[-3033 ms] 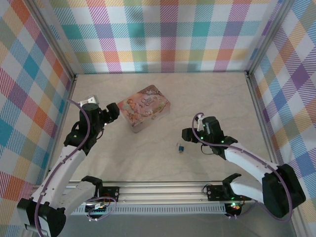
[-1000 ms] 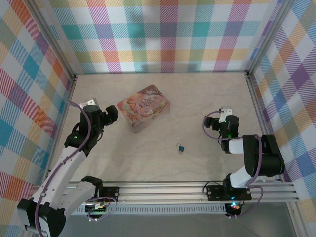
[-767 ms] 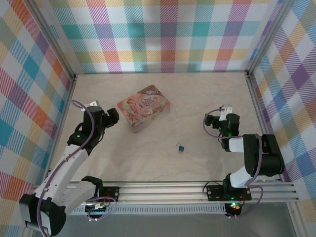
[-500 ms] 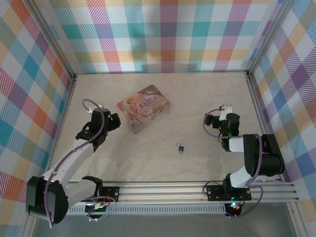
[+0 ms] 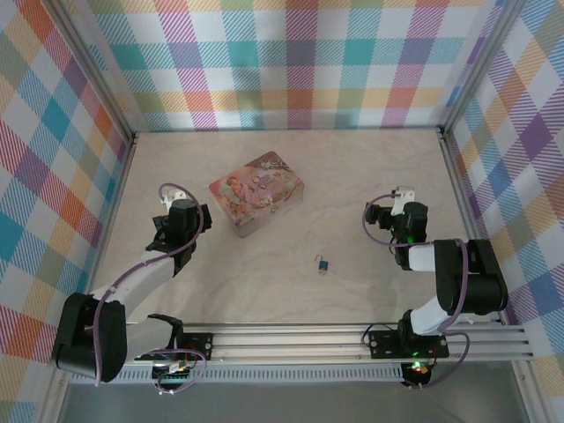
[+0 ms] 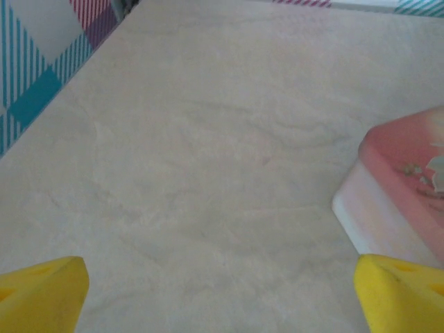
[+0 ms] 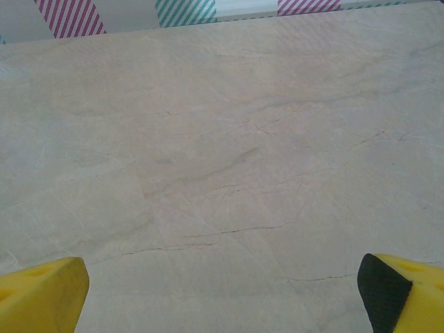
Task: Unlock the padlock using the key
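Note:
The small blue padlock [image 5: 323, 264] with its thin silvery shackle lies on the table, in front of the pink tin. A dark speck touches its upper left edge; I cannot tell whether it is the key. My left gripper [image 5: 185, 215] is folded back at the left, far from the padlock. In the left wrist view this gripper [image 6: 222, 305] is open, with bare table between its yellow fingertips [image 6: 41, 295]. My right gripper [image 5: 392, 216] rests to the right of the padlock. Seen from its own wrist, the right gripper [image 7: 222, 298] is open and holds nothing.
A pink illustrated tin [image 5: 256, 192] stands behind and to the left of the padlock; its corner [image 6: 399, 194] is close to my left gripper's right finger. Plaid walls [image 5: 53, 176] enclose the table on three sides. A metal rail [image 5: 291, 339] runs along the near edge.
My right arm drew back from beside the padlock and folded to the right, then stayed still. My left arm pulled back and folded down on the left. The padlock has not moved.

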{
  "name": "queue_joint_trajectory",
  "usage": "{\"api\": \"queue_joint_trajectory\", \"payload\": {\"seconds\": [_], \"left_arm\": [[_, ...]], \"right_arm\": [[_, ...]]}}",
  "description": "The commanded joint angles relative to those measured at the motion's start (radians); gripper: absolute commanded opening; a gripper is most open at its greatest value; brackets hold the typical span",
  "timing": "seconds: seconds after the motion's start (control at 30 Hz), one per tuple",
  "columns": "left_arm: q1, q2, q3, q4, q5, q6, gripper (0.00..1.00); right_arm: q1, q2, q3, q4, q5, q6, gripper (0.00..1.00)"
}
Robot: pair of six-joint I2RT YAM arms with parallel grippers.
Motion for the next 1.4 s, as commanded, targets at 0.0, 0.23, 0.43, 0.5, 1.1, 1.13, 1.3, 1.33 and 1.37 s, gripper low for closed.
{"api": "queue_joint_trajectory", "payload": {"seconds": [0.0,0.23,0.43,0.5,1.1,1.13,1.3,1.33,1.37], "left_arm": [[0.019,0.068,-0.044,0.234,-0.006,0.11,0.97],[0.024,0.242,-0.088,0.499,0.054,0.171,0.97],[0.063,0.283,-0.129,0.601,0.16,0.162,0.97],[0.088,0.288,-0.14,0.611,0.194,0.137,0.98],[0.134,0.337,-0.126,0.622,0.234,0.1,1.0],[0.133,0.337,-0.126,0.622,0.235,0.099,1.0],[0.134,0.338,-0.125,0.622,0.234,0.1,1.0],[0.133,0.337,-0.126,0.622,0.235,0.1,1.0],[0.134,0.338,-0.126,0.622,0.234,0.1,1.0]], "right_arm": [[-0.006,0.0,0.016,0.012,-0.014,-0.01,1.0],[-0.006,0.0,0.016,0.011,-0.013,-0.009,1.0],[-0.006,0.0,0.015,0.011,-0.013,-0.01,1.0],[-0.006,0.0,0.016,0.01,-0.014,-0.01,1.0],[-0.001,0.0,0.017,0.007,-0.009,-0.017,1.0],[0.0,0.0,0.017,0.009,-0.01,-0.019,1.0],[-0.001,0.002,0.021,0.002,-0.011,-0.017,1.0],[0.0,0.002,0.022,0.003,-0.011,-0.017,1.0],[0.0,0.002,0.021,0.003,-0.011,-0.018,1.0]]}}
